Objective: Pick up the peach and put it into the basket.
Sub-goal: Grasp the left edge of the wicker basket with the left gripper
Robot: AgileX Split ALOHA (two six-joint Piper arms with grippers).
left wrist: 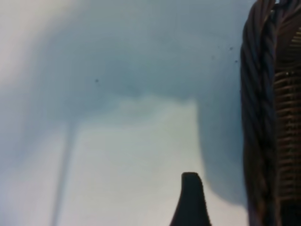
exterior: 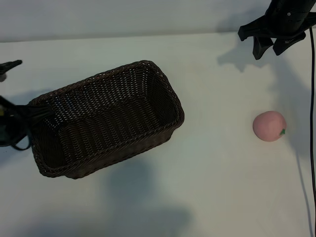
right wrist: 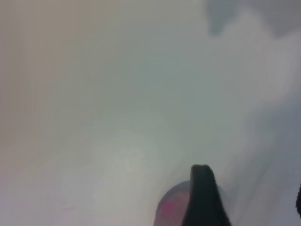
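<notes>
Exterior view first: we see the peach (exterior: pixel 269 126) sitting alone on the white table (exterior: pixel 212 187), over on the right side, well apart from the wicker basket (exterior: pixel 163 81). The right gripper (exterior: pixel 272 43) hangs at the top right corner, its two dark fingers spread wide with nothing between them. The peach lies toward the near edge from it, almost straight below in this picture. We judge that the right arm is plainly the nearer one, and its move turns on coming forward and down over the fruit. The peach is round, so no long axis matters; its green stem mark points to the lower right. The basket's long axis runs on a diagonal, lower left to upper right. The left gripper (exterior: pixel 12 94) sits at the far left edge, beside the basket's short end, also open and empty.

Left wrist view now: we catch one dark fingertip (left wrist: pixel 190 197) over bare table, with the basket's braided rim (left wrist: pixel 263 117) running close alongside. No peach here.

Right wrist view: a dark fingertip (right wrist: pixel 203 193) in front, and just behind it a blurred pink patch that we take for the peach (right wrist: pixel 168 206), partly hidden. The table is otherwise bare.

As for brands, labels or writing, we find none to read in any view.
</notes>
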